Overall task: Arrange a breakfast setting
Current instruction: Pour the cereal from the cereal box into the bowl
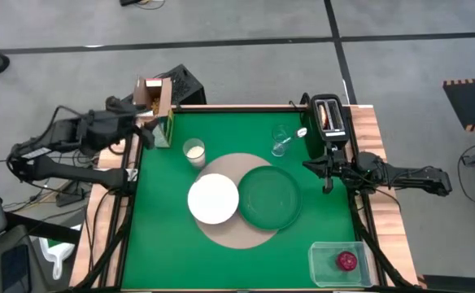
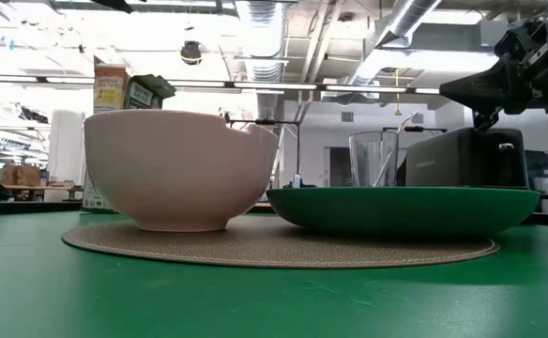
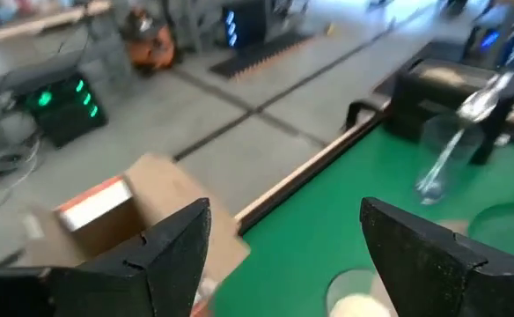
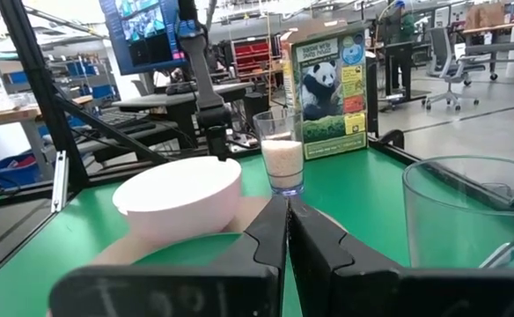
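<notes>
From above, the white bowl (image 1: 213, 198) and dark-green plate (image 1: 268, 195) share the round mat (image 1: 241, 230). The left gripper (image 3: 283, 242) gapes wide by the cereal box (image 1: 163, 122); the right gripper (image 4: 287, 231) is pinched closed near the toaster (image 1: 329, 115).

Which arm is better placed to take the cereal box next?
Probably the left. The left gripper is open and sits right beside the cereal box at the table's far left corner. The right gripper is shut and sits across the table, near the toaster.
</notes>
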`<state>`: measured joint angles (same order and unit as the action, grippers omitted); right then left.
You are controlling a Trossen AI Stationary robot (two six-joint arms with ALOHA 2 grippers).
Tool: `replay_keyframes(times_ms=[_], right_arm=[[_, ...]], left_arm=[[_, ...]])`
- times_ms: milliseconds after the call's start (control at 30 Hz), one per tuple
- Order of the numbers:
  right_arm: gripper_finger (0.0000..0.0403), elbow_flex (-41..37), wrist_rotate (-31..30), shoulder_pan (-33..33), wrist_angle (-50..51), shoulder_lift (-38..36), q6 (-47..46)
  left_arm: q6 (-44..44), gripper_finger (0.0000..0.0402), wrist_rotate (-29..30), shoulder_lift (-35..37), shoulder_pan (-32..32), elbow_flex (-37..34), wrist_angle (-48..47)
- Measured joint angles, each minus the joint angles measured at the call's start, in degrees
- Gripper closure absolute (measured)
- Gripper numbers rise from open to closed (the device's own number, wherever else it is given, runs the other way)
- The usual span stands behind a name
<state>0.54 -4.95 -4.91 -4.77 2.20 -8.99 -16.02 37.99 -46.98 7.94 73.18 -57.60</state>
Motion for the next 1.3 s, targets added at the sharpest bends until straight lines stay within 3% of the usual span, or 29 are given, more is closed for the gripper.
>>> replay_keyframes(times_ms=[133,500,633,733,1000,1133,1300], right_arm=[[0.0359,0.0,0.0,-0.1,0.1,0.0,0.2],[0.0359,0.0,0.0,-0.1,2.7,0.0,0.4],[0.0359,0.1,0.0,-0.1,3.0,0.0,0.4],[0.0359,0.1,0.0,-0.1,3.2,0.0,0.5],[0.0359,0.1,-0.1,-0.1,3.4,0.0,0.5],[0.0359,0.1,-0.1,-0.1,3.4,0.0,0.5],[0.0359,0.1,-0.1,-0.1,3.4,0.0,0.4]], left_arm=[[-0.3,0.0123,-8.3,-5.8,5.2,6.9,-8.7],[10.8,0.0123,-8.8,-19.3,20.4,14.4,-21.9],[13.4,0.0123,-13.3,-22.5,24.7,14.5,-24.6],[14.3,0.0123,-16.5,-24.5,26.2,14.5,-26.4],[17.1,0.0123,-15.6,-26.7,27.0,14.5,-27.6],[17.1,0.0123,-12.0,-28.1,27.7,13.9,-27.6],[17.6,0.0123,-15.4,-30.2,29.7,11.6,-28.2]])
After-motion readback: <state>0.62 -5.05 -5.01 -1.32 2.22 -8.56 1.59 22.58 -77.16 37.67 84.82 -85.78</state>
